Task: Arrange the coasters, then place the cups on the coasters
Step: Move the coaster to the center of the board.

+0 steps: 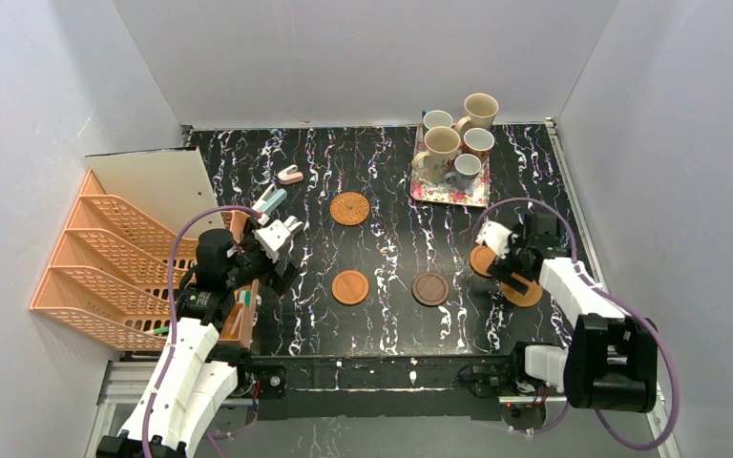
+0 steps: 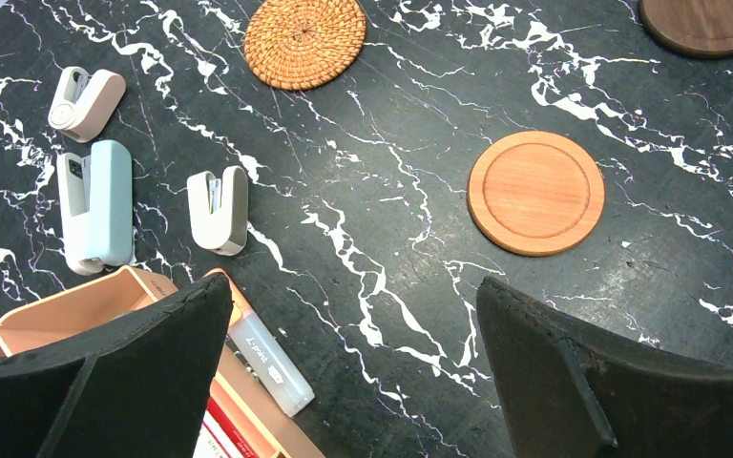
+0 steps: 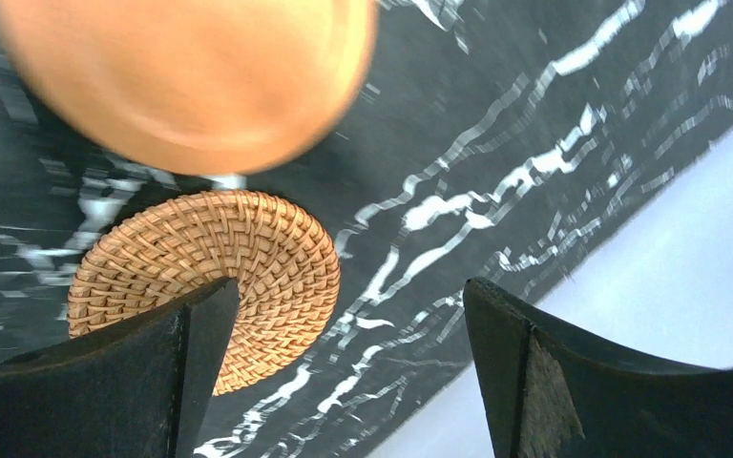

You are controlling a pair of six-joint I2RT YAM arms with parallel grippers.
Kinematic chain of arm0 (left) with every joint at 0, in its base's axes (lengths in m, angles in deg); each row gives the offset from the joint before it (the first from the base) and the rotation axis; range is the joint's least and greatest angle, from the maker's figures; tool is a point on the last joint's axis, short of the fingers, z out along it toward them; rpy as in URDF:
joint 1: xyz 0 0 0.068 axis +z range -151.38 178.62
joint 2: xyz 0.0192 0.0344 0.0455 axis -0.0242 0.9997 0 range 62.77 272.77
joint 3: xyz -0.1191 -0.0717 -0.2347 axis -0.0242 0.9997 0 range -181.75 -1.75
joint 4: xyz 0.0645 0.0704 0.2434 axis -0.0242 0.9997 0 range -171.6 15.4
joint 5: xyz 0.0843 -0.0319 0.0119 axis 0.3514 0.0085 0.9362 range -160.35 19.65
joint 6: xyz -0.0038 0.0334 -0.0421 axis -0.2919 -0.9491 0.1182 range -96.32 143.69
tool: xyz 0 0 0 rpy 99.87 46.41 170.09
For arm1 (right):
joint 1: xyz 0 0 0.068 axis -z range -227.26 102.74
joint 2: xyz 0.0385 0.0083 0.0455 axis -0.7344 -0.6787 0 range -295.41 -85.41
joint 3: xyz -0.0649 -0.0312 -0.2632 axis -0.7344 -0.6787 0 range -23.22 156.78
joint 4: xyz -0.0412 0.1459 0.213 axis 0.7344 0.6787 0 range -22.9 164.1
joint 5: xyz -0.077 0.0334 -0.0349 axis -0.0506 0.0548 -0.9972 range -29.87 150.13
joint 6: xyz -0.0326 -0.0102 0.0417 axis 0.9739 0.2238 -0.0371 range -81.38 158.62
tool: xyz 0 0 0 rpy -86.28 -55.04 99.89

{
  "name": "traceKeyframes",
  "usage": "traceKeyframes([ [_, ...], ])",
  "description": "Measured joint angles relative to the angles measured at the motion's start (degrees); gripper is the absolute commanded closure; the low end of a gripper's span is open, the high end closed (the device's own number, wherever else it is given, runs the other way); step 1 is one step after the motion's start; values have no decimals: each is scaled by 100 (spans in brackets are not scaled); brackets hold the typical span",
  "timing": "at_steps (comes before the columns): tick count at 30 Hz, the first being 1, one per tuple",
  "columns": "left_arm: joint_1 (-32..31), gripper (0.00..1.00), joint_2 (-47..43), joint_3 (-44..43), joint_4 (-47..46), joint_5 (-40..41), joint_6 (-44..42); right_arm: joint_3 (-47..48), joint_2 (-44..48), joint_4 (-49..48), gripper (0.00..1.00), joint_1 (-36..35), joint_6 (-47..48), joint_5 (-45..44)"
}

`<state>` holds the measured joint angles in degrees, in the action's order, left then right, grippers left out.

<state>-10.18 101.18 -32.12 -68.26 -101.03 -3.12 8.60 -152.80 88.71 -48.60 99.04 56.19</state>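
Black marbled table (image 1: 382,248), right tool (image 3: 348,305) released wide, smooth coaster (image 3: 181,76) blurred and cropped, woven coaster (image 3: 248,253) partly hidden behind that tool

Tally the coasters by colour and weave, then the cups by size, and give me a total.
Woven rattan coasters: 2
Smooth orange-brown coasters: 2
Dark brown coaster: 1
Large beige cups: 2
Smaller cups: 3
Total: 10

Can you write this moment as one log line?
left fingers: open, empty | right fingers: open above woven coaster | cups: none on coasters
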Motion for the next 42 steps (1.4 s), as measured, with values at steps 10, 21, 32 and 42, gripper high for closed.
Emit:
traceKeyframes([
  [10,0,2,7,0,0,-2,-2,1213,-1735,-586,2,964,254,-328],
  [21,0,2,140,0,-2,-2,-4,2299,-3215,-1976,2,317,-245,-1263],
  [32,0,2,125,0,-2,-2,-4,2155,-2472,-1617,2,-321,-986,-999],
  [42,0,2,42,0,-7,-7,-2,1725,-474,-341,2,-811,-1368,492],
])
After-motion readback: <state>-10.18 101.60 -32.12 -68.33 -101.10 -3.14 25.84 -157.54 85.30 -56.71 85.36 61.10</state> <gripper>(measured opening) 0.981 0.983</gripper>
